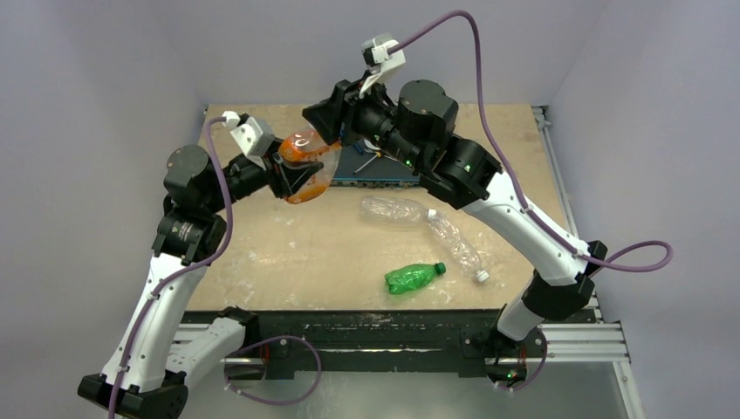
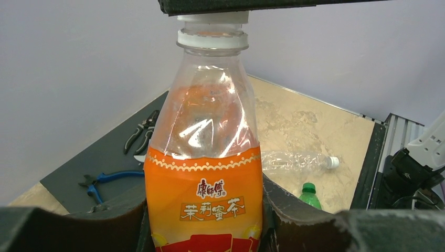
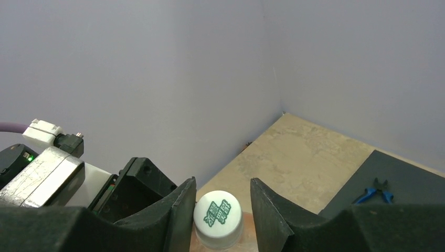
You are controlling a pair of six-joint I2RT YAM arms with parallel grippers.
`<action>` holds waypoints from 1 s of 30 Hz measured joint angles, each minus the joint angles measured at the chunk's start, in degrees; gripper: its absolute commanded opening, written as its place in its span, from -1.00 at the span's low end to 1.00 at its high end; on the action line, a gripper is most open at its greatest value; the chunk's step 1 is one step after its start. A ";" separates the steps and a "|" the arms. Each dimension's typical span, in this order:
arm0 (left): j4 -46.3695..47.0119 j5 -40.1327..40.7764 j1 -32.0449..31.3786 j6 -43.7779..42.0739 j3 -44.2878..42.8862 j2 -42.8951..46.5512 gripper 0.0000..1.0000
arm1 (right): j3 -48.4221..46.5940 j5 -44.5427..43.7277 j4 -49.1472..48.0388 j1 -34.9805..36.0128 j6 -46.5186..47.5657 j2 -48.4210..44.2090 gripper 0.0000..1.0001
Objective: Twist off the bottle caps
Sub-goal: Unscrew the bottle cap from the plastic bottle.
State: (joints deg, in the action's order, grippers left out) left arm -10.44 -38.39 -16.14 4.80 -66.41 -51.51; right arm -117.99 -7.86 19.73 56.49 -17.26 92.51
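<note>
The left gripper (image 2: 202, 220) is clamped on a bottle (image 2: 207, 157), its dark fingers (image 2: 105, 223) pressing the orange label from both sides. The bottle stands upright between them, clear above the label. Its white cap (image 2: 212, 20) sits at the top, and a black finger of the right gripper is at the cap's side.

Beyond the gripper to the left, a dark mat (image 2: 113, 155) holds blue-handled pliers (image 2: 105, 181) and, further off, black-handled cutters (image 2: 140, 131). Beyond it to the right, a clear bottle (image 2: 294, 160) lies on its side on the pale table (image 2: 304, 123), white cap pointing right. Nearer the gripper, the top of a green bottle (image 2: 309, 194) shows just past the right finger.
</note>
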 measured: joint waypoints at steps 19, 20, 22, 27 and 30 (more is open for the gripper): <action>1.51 -9.18 -0.04 6.38 0.00 0.11 -1.00 | 8.55 15.28 -4.59 -2.34 4.22 -6.56 -1.00; 1.66 -9.57 -0.07 6.56 0.00 0.09 -1.00 | 9.57 17.03 -5.31 -2.58 4.48 -7.54 -1.00; 3.76 -14.38 -0.11 9.62 0.00 -0.13 -1.00 | 12.00 22.03 -7.41 -3.15 5.18 -9.81 -1.00; 9.46 -25.03 -0.13 16.24 0.00 -1.14 -1.00 | 17.94 34.97 -14.12 -5.03 5.77 -14.49 -1.00; 12.94 -28.13 0.00 21.75 0.00 -2.03 -1.00 | 20.17 43.74 -18.32 -6.12 5.07 -16.02 -1.00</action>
State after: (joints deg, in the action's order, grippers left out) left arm 2.50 -66.52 -16.14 26.55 -66.41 -53.54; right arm -97.82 35.88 1.41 50.37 -12.19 76.49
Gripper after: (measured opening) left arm 0.430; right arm 0.361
